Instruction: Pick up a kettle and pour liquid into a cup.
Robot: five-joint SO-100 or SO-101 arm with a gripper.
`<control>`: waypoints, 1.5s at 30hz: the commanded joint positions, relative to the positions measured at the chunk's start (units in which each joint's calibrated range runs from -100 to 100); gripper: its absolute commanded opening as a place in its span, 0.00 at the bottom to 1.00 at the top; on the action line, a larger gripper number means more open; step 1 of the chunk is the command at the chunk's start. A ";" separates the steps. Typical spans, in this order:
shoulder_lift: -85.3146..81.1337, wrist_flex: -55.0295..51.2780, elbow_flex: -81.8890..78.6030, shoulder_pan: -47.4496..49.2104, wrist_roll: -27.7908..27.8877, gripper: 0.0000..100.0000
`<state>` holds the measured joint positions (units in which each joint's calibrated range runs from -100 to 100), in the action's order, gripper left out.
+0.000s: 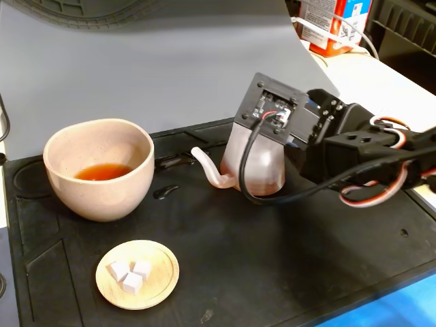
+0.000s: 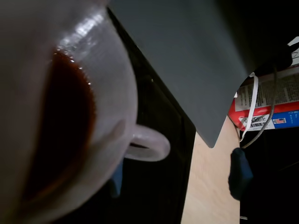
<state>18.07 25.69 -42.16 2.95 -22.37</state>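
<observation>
Fixed view: kettle (image 1: 255,167) sits upright, spout toward the cup (image 1: 102,170) holding liquid (image 1: 102,172); fingers hidden, grip unclear.

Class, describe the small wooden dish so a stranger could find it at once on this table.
Start at the black mat covering the table. In the fixed view, the big beige cup stands at its left; the wooden dish lies just in front. It alone is flat, round, pale wood, holding white cubes.

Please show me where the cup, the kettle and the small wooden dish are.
cup (image 1: 102,194), fixed view, outer front wall.
kettle (image 1: 262,167), fixed view, ridged body.
wooden dish (image 1: 160,272), fixed view, bare right part.
</observation>
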 commanded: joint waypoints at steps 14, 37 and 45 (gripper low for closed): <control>-20.97 0.21 -20.81 0.13 -3.01 0.28; -88.97 -11.90 -57.57 0.82 -14.97 0.01; -108.08 -32.82 -57.75 0.74 -24.73 0.01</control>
<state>-84.85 -1.53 -99.71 3.48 -44.89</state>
